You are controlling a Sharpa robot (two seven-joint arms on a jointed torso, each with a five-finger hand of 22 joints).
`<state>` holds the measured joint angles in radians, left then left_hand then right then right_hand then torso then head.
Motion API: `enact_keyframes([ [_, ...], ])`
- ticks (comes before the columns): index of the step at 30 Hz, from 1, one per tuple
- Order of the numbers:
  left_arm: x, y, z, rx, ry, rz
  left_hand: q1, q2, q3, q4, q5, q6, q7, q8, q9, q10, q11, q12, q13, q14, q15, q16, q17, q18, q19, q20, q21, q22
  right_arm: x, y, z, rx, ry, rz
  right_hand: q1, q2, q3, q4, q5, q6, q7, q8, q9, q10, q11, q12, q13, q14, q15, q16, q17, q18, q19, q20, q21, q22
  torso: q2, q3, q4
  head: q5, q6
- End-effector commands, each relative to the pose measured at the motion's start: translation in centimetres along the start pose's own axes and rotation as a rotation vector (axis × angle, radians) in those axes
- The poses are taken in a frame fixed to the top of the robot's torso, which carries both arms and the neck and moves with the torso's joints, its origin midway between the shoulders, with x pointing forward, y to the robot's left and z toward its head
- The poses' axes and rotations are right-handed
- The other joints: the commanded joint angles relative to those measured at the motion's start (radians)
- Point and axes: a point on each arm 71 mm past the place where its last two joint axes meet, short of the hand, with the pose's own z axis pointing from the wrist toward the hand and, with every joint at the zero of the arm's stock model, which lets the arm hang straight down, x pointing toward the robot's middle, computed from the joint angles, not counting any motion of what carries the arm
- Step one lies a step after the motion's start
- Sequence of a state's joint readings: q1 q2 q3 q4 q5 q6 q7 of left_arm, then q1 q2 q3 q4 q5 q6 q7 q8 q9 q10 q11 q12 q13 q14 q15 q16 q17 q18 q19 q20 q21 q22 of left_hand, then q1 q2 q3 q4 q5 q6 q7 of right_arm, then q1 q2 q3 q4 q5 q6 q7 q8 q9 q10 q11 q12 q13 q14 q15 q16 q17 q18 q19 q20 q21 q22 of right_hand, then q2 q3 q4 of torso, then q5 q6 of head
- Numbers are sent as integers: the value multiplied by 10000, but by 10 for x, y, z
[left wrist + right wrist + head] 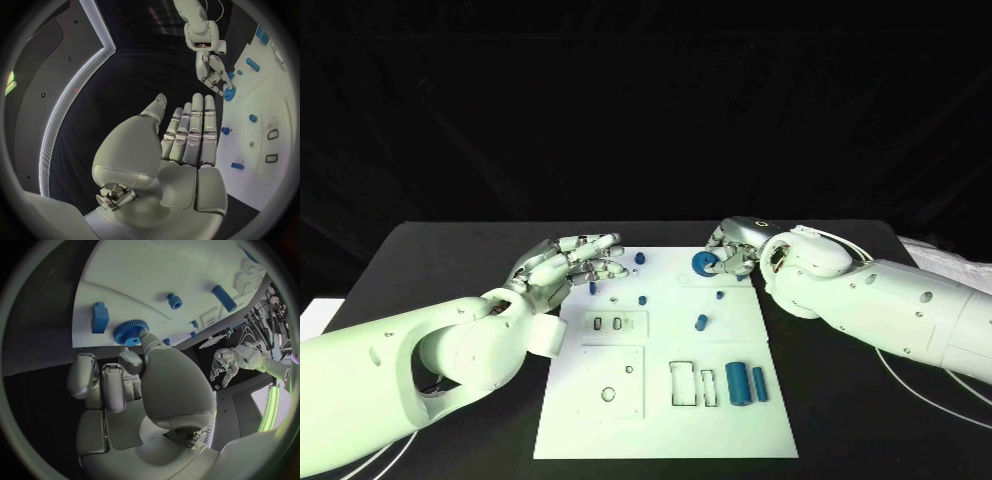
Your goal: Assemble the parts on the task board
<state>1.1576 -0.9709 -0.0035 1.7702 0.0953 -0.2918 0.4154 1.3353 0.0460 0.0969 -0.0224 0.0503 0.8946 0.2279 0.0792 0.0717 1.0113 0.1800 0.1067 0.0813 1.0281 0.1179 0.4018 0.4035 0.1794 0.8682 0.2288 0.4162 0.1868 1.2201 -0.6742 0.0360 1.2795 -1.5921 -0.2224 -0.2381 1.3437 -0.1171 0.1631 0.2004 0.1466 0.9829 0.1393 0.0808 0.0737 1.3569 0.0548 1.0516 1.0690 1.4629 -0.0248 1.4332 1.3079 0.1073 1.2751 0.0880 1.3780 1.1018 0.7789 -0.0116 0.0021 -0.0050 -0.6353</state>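
Observation:
The white task board (661,420) lies mid-table with several small blue parts on it. My right hand (737,250) hangs over the board's far edge and pinches a blue gear (705,265) between thumb and a finger. In the right wrist view the thumb tip meets the gear (131,332) just above the board (144,270), and the other fingers (100,382) are curled in. My left hand (574,262) hovers at the board's far left corner with straight fingers (194,130), holding nothing. The left wrist view shows the right hand (211,70) with the gear (229,86).
Two blue cylinders (746,384) lie side by side near the board's right front, next to rectangular slots (682,383). A blue peg (702,322) lies mid-board. Small pegs (640,258) dot the far part. A blue block (100,317) lies near the gear. Black table (444,260) surrounds the board.

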Motion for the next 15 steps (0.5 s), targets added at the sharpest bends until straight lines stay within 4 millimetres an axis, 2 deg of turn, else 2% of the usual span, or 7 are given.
enact_keyframes([
  [1, 3, -1, 1, 57, 206, -112, 40, 99, 26, -57, 16, -59, 135, -57, -6, -74, 1, -17, -12, -72, 18, -53, 1, 7, -58, -11, -50, -16, 3, 2, 1, -56, 278, -174, 14, 102, 4, 74, 22, 93, -8, 59, 11, -1, -55, 51, 35, 643, 31, 54, 196, -165, 39, 36, 37, 15, -3, 8, 3, 2, -26],
  [8, 3, -1, 1, 52, 215, -116, 42, 106, 32, -65, 17, -57, 133, -55, -4, -70, -2, -8, -11, -70, 16, -53, 2, 10, -59, -9, -49, -17, 7, 5, 3, -75, 540, -276, 52, 141, 17, 41, 18, 192, -28, 84, 15, 12, -73, 112, 124, 650, 16, 85, 247, -167, 43, 25, 44, 31, 11, 20, 4, 13, -70],
  [15, 2, -1, 0, 52, 204, -112, 42, 106, 32, -65, 17, -57, 133, -55, -4, -70, -2, -8, -11, -70, 16, -53, 2, 10, -59, -9, -49, -17, 13, 4, 4, 72, 778, -543, 87, 135, 19, 4, -11, 211, -32, 79, 11, 18, -79, 139, 165, 659, 10, 115, 298, -172, 57, 19, 56, 58, 5, 9, 8, 2, -125],
])
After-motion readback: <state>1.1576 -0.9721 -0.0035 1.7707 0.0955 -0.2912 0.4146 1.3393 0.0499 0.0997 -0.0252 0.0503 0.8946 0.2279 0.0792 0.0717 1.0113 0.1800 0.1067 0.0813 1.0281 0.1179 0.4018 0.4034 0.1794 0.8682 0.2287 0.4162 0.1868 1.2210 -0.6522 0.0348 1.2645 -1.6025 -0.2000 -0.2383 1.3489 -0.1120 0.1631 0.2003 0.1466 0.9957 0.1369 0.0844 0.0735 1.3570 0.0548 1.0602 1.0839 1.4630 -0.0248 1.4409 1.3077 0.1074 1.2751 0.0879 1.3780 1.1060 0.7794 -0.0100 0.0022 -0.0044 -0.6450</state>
